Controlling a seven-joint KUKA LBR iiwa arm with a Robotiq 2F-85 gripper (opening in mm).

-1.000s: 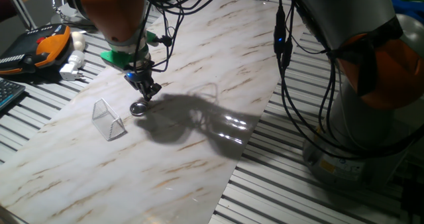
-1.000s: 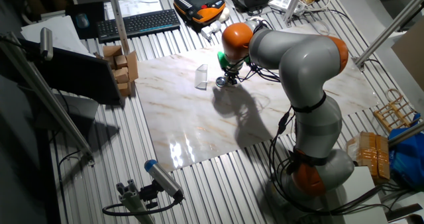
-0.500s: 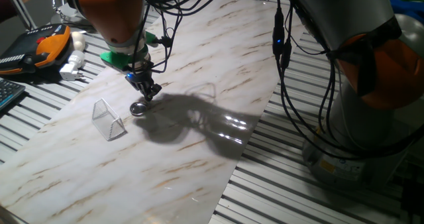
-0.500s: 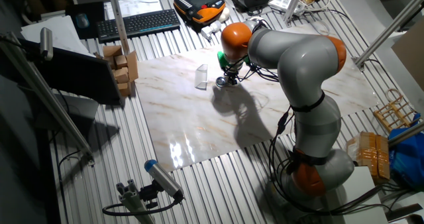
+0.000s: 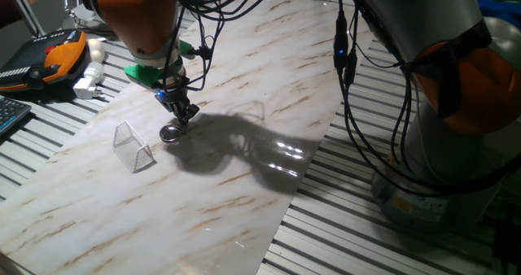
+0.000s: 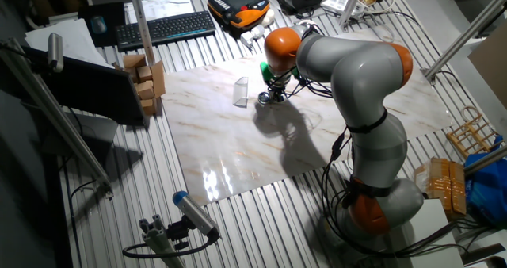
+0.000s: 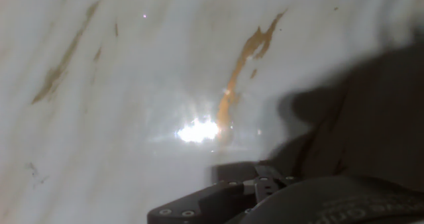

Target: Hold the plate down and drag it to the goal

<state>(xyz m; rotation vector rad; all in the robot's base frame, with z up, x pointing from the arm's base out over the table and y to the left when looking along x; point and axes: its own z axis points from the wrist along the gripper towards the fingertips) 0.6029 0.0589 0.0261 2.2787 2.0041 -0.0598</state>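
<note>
The plate (image 5: 170, 133) is a tiny shiny silver disc lying on the marble board (image 5: 244, 185). My gripper (image 5: 184, 116) stands with its shut fingertips at the plate's far right rim, seemingly touching it. The goal (image 5: 133, 146), a small white mesh wedge, stands a short way left of the plate, apart from it. In the other fixed view the plate (image 6: 264, 99) lies between the goal (image 6: 241, 92) and my gripper (image 6: 274, 93). The hand view is blurred: marble with a glare spot and the dark fingers (image 7: 218, 196) at the bottom edge; neither plate nor goal can be made out there.
An orange and black pendant (image 5: 57, 54) and a white plug (image 5: 88, 84) lie off the board's left edge. A keyboard (image 6: 162, 28) and small cardboard boxes (image 6: 147, 76) stand beyond. Black cables (image 5: 348, 72) hang over the board's right side, near my arm's base (image 5: 456, 137).
</note>
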